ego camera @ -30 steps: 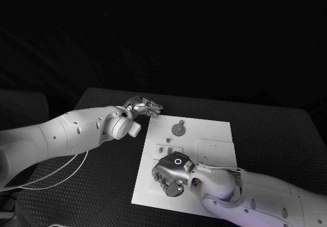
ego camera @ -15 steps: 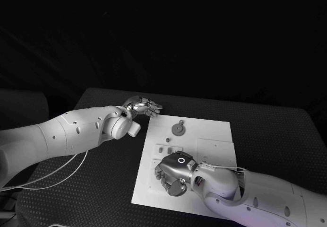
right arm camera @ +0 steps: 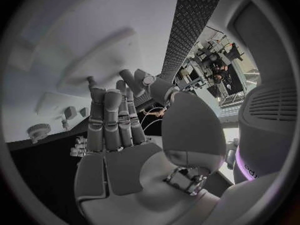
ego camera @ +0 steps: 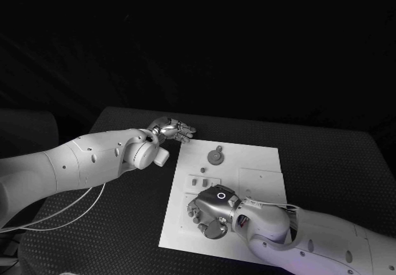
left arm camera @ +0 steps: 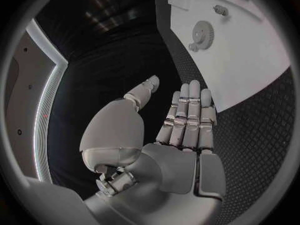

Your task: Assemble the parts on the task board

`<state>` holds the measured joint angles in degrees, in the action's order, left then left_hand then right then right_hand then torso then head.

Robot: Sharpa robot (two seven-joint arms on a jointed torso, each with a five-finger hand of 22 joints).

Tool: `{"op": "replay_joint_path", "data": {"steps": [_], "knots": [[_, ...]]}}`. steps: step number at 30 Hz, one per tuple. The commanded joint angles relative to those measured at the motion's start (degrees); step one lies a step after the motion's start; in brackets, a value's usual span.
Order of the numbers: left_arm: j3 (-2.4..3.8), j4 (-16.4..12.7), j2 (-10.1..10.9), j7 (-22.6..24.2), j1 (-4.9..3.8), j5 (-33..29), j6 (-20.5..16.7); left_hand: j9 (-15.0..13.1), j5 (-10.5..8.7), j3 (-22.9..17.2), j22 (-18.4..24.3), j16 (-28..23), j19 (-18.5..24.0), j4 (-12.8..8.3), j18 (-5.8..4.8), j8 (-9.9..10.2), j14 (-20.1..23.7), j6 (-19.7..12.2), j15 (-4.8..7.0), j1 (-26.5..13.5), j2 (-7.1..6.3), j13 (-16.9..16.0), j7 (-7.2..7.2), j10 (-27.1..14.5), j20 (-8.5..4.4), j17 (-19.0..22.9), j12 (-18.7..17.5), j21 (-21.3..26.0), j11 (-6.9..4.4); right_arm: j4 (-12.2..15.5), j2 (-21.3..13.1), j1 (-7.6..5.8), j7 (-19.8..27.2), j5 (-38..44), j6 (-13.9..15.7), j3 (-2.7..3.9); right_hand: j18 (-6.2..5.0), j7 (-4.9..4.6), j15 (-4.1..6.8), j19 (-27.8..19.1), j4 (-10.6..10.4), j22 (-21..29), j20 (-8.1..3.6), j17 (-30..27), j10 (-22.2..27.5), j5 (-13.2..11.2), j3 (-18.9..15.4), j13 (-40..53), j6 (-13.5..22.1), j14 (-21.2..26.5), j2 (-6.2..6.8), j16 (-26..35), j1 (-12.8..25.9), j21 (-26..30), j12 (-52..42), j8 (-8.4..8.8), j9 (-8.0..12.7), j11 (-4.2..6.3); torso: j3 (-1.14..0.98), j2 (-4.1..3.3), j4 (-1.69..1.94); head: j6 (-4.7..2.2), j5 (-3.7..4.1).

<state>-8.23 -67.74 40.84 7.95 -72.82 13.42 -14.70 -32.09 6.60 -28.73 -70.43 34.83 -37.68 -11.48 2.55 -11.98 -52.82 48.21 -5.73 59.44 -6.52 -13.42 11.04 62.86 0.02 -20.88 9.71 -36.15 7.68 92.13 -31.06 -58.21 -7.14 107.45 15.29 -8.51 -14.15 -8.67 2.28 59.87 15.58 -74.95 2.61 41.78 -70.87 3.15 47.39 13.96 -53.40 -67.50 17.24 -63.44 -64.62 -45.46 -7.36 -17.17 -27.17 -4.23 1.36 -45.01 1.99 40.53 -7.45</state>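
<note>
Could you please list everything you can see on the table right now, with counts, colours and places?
Black textured table: one, under everything.
White flat task board: one, in the middle of the table.
Grey round gear-like part: one, on the board's far half, towards its left side.
Small grey parts: a few, in a cluster on the board just beyond the right hand; exact count hard to tell.
Left hand: silver, open with fingers straight, over the bare table just off the board's far left corner, holding nothing.
Right hand: silver, over the board's near left part, fingers partly curled, nothing visibly held.
</note>
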Motion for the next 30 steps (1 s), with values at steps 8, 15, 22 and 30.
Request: {"op": "replay_joint_path", "data": {"steps": [8, 15, 22, 30], "knots": [[0.04, -0.1, -0.02, 0.26, -0.03, -0.26, 0.85, 0.06, -0.31, -0.01, -0.09, -0.3, -0.24, 0.23, 0.56, -0.3, -0.48, -0.44, -0.1, -0.39, 0.2, 0.09, -0.11, -0.29, 0.09, -0.14, 0.21, 0.38, 0.03, 0.01, -0.76, 0.29, -0.32, -1.32, 2.58, -0.24, -0.64, -2.15, -2.63, -3.87, 1.04, -1.25, 1.13, 0.4, 8.14, -0.21, -3.12, -2.43, 6.48, 4.14, 0.02, -0.14, 0.92, 1.04, 2.74, 2.81, 1.32, -2.69, 0.04, 0.01, -0.02, -0.21, 0.14], [0.04, -0.03, -0.01, 0.24, -0.03, -0.26, 0.88, 0.07, -0.32, 0.0, -0.1, -0.34, -0.24, 0.23, 0.56, -0.3, -0.48, -0.46, -0.1, -0.4, 0.19, 0.1, -0.1, -0.31, 0.09, -0.18, 0.22, 0.4, 0.03, 1.08, -2.13, 0.14, -0.29, -1.8, 3.23, -0.16, -0.66, -2.27, -3.04, -4.67, 1.02, -1.28, 1.46, 0.72, 9.92, -0.26, -4.34, -3.05, 7.82, 5.13, 0.06, -0.88, 0.88, 0.88, 2.58, 2.98, 1.3, -2.97, 0.02, 0.01, 0.02, -0.4, 0.28], [0.03, -0.01, 0.01, 0.26, -0.03, -0.26, 0.87, 0.07, -0.33, -0.01, -0.11, -0.37, -0.25, 0.23, 0.56, -0.31, -0.48, -0.48, -0.1, -0.39, 0.2, 0.1, -0.09, -0.31, 0.09, -0.23, 0.23, 0.42, 0.03, 3.56, -5.52, -1.29, 1.6, -6.54, 4.24, 1.48, -0.84, -2.22, -3.03, -4.35, 0.81, -1.24, 1.6, 0.82, 10.03, -0.2, -4.96, -3.2, 7.88, 5.0, 0.06, -1.53, 1.51, 0.41, 1.77, 2.58, 1.07, -2.95, -0.01, 0.01, 0.0, -0.74, 0.65], [0.03, 0.14, 0.02, 0.41, -0.03, -0.26, 0.8, 0.07, -0.35, 0.01, -0.13, -0.41, -0.26, 0.27, 0.56, -0.33, -0.5, -0.46, -0.1, -0.43, 0.21, 0.1, -0.09, -0.3, 0.09, -0.29, 0.25, 0.43, 0.03, 5.99, -12.21, -7.37, 1.9, -22.29, 1.35, 3.84, -0.85, -2.47, -1.37, -1.37, -1.54, -1.2, 0.32, 0.71, 4.42, -0.38, -8.88, -1.68, 5.74, 2.22, -0.24, -3.27, 4.18, -2.05, -3.38, 0.48, 0.0, -1.21, 0.05, 0.08, -0.16, -1.43, 1.88]]}}
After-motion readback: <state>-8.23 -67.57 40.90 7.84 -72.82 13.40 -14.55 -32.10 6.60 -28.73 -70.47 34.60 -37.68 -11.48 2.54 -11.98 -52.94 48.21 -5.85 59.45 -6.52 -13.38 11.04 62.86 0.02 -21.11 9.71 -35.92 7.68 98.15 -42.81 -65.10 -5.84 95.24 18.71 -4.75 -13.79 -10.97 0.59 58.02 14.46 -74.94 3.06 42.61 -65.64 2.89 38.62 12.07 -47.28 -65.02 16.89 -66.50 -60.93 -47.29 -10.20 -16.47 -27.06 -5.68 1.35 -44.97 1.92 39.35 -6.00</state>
